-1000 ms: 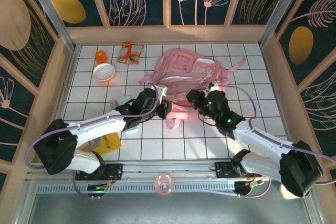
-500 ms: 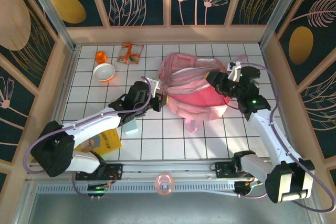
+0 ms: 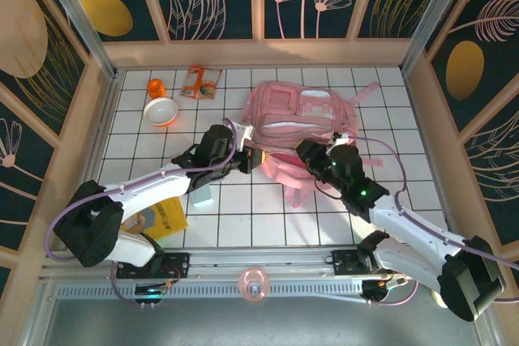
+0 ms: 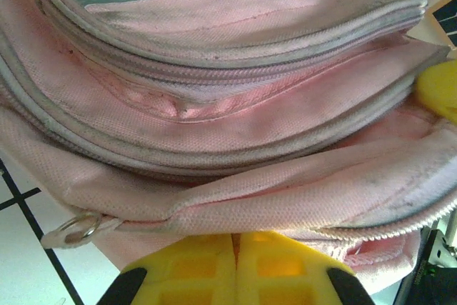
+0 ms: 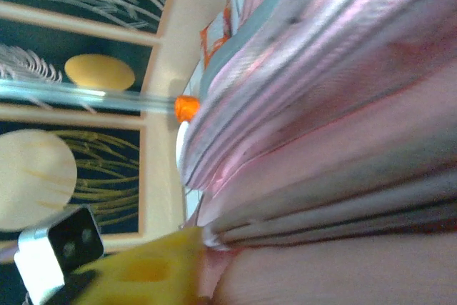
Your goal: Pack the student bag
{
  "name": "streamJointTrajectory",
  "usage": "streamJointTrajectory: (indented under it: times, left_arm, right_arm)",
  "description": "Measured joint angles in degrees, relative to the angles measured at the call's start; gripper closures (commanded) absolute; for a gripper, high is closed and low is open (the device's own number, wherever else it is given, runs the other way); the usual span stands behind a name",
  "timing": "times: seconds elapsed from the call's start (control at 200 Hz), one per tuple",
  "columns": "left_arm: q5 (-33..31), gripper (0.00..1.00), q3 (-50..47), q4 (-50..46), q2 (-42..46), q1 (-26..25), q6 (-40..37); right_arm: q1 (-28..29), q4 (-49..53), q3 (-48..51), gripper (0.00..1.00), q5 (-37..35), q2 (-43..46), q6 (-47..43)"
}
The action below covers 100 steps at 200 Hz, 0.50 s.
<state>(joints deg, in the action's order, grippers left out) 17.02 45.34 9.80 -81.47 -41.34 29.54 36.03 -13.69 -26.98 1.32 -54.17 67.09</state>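
Bag shift: the bag [image 3: 300, 115] has dropped from a bunched, lifted heap and now lies flatter on the table [image 3: 389, 200]. Its front pockets face up, its straps trail to the far right, and its mouth faces the arms.
Right arm shift: the right arm [image 3: 405, 216] has swung in from the bag's far right side to its near edge.
Left arm shift: the left arm [image 3: 154, 188] has hardly moved and stays at the bag's near left corner.
Meaning for task: the bag seems to be set down and held so its mouth can be opened. Nothing looks packed yet.
Right arm pose: the forearm runs low across the table from the right base, with the wrist angled toward the bag's mouth.
Left arm pose: it is stretched long and low from the left base, with the wrist level at the bag's edge.
Right gripper: the right gripper [image 3: 300, 153] sits at the near edge beside a reddish gap in the mouth. The wrist view shows one yellow finger against pink fabric, too blurred to tell whether it is gripping or loose.
Left gripper: the left gripper [image 3: 255, 158] has its yellow fingers clenched together, and the tips seem to pinch a fold of bag fabric below the zip lines.
Loose items: the book [image 3: 166, 218] lies partly under the left arm. The bowl [image 3: 160, 111], packet [image 3: 201, 82] and orange piece [image 3: 156, 87] sit at the far left, well apart from the bag.
Zip ring: the zip ring [image 4: 75, 230] hangs at the bag's lower left edge, just beside the left fingers.
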Motion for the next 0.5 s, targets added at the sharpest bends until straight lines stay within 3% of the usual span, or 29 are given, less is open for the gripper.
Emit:
streamJointTrajectory:
  times: [0.04,0.155,0.38,0.5]
  left_arm:
    - [-0.98,1.00,0.33,-0.66,0.00,0.00,-0.42]
    - [-2.97,1.00,0.57,-1.79,0.31,0.79,-1.97]
    - [-3.89,1.00,0.74,-0.11,0.44,5.07,-4.07]
    - [-1.55,1.00,0.76,1.86,0.42,5.09,-4.24]
  right_arm:
    - [-0.76,0.96,-1.22,1.00,0.66,-0.48,-1.20]
    - [-7.13,7.02,-7.89,1.00,7.58,-0.74,-7.89]
    - [-27.45,23.50,-24.76,1.00,33.38,-4.09,-23.82]
    - [-31.06,25.70,-27.02,0.58,38.86,-6.38,-25.20]
